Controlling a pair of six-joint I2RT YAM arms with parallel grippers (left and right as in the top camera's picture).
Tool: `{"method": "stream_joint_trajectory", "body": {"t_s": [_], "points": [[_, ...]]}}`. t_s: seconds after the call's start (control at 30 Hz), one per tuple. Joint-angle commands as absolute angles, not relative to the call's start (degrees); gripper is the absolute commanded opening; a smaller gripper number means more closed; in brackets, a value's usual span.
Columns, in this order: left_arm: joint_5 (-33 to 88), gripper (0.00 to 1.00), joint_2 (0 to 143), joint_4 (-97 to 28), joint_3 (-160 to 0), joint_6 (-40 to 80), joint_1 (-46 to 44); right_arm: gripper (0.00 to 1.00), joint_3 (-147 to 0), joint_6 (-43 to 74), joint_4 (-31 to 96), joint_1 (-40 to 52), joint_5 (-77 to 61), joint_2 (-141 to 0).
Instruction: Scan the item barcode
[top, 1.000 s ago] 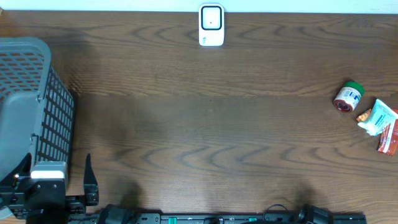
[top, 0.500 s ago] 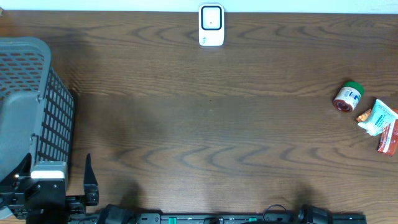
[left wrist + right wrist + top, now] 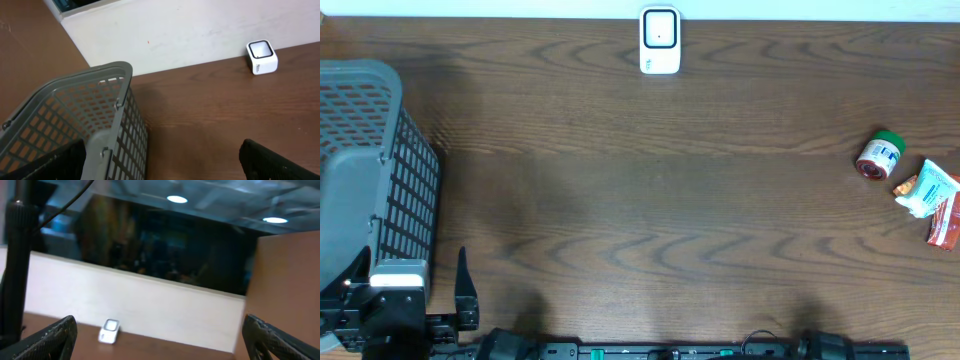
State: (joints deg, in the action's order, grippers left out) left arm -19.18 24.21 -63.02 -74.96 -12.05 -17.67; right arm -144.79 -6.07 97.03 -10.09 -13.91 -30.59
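The left gripper (image 3: 160,152) stood wide open with nothing between its dark fingers (image 3: 272,162), high over the near-left corner of the table (image 3: 640,200). Just beside it rose the mesh wall of a grey basket (image 3: 122,75), which filled the table's left edge. The right gripper (image 3: 160,332) was spread just as wide and held nothing; its camera looked up over the table toward a pale wall (image 3: 150,300) and a dark window (image 3: 160,245) above it.

Farther out, the white scanner (image 3: 660,41) stood upright at the middle of the far edge, against the wall and well apart from both grippers. The items lay at the far right of the table: a small jar (image 3: 879,155) with a green cap on its side, a white packet (image 3: 928,188) just beside it, and a red packet (image 3: 945,222) touching the white one at the table's edge. No barcode could be made out on any of them.
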Motion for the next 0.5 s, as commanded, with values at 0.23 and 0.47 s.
{"method": "stream_joint_trajectory", "body": {"t_s": [0.23,0.47], "points": [[-18.68,0.98,23.92,-63.00,-75.05,-12.40,-17.43,0.99,-123.04,-10.55,72.77,-2.87,-10.48,-30.85],[-18.70,0.98,23.92,-63.00,-75.05,-12.40,-17.43,0.99,-94.35,-10.57,43.24,-2.04,-19.88,-25.52]]}}
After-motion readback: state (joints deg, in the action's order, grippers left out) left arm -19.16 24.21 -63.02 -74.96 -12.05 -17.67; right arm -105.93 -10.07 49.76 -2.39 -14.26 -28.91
